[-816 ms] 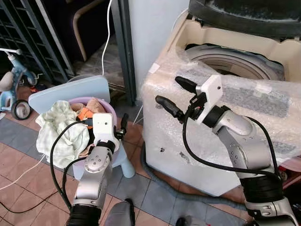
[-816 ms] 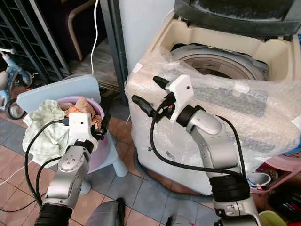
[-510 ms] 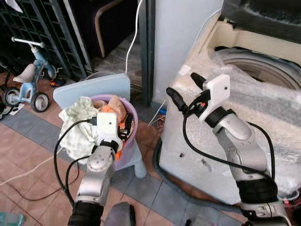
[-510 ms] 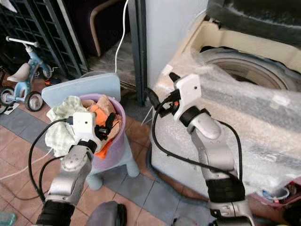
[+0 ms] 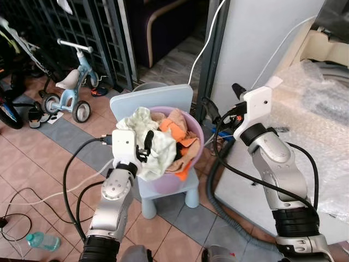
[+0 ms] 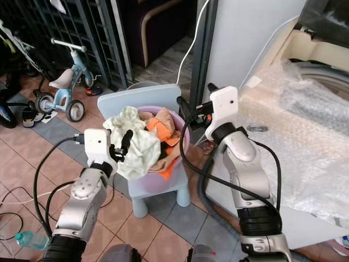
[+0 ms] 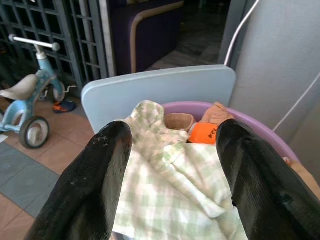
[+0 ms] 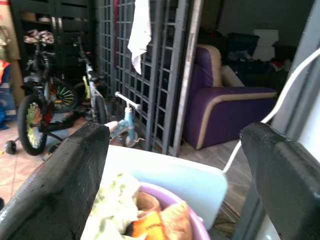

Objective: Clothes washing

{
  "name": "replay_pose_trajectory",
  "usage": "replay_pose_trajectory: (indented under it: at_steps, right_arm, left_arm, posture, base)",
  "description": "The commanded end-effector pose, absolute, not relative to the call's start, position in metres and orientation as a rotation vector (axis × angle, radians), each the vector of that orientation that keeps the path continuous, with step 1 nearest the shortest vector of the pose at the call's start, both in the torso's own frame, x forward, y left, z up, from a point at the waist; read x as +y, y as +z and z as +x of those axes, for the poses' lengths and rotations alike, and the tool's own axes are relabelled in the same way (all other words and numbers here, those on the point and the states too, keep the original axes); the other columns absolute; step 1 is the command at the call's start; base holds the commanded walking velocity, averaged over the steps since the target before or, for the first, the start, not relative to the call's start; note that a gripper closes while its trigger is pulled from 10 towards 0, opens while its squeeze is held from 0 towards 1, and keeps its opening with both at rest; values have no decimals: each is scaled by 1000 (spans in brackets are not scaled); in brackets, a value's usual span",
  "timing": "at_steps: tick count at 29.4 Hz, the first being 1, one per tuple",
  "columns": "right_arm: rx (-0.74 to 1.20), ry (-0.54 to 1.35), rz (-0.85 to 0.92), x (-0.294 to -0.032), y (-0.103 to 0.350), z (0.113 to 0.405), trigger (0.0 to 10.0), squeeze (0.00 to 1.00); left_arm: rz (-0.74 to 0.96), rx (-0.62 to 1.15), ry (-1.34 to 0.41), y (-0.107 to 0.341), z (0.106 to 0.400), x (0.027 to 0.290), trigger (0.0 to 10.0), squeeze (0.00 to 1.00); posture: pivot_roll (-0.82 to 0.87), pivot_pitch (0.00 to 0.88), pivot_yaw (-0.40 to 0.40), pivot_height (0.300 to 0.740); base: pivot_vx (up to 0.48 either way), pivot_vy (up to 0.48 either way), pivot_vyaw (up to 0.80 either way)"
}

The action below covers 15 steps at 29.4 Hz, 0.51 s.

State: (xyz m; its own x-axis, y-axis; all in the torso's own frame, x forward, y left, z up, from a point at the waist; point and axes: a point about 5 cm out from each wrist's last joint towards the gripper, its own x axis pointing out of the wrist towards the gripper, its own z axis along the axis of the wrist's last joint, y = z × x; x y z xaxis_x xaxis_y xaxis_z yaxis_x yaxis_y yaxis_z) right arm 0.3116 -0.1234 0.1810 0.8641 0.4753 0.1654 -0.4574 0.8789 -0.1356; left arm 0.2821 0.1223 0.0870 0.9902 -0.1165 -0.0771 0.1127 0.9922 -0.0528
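Over basin [image 5: 192,143] | left hand [image 5: 147,148] spread | right hand [image 5: 222,102] spread, raised

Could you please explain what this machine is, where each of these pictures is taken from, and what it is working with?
This is a walking humanoid robot with two silver arms, each ending in a gripper of two long black fingers. The two wide pictures come from a stereo camera on its head, looking forward and down. The other two come from cameras on its wrists, looking along each gripper's fingers.

Before it stands a small light-blue chair carrying a purple basin piled with laundry: a green checked cloth on top, orange clothes beside it. The left gripper, fingers open, hovers at the checked cloth. The right gripper is open and raised, holding nothing. On the robot's right is a washing machine wrapped in bubble wrap. A child's tricycle stands behind.
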Motion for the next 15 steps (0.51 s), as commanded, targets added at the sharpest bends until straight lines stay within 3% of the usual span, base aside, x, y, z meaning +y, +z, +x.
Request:
replay_pose_trajectory:
  at_steps: [1,5,12,15]
  right_arm:
    - [-204,463,-116,-129,183,313,10000,0]
    - [-198,458,-111,-128,181,313,10000,0]
    - [-141,455,-132,-126,169,314,10000,0]
    - [-103,466,-158,-124,160,312,10000,0]
  left_arm:
    - [-44,72,-121,89,282,118,10000,0]
    - [-36,75,-118,88,281,119,10000,0]
    - [-14,75,-111,87,281,122,10000,0]
    - [-9,75,-113,86,279,124,10000,0]
  posture:
    - [-17,59,51,740]
    - [-18,59,50,740]
    - [-16,61,44,740]
    - [-16,67,45,740]
  base:
    - [0,0,800]
    - [0,0,714]
    - [0,0,0]
    - [344,0,0]
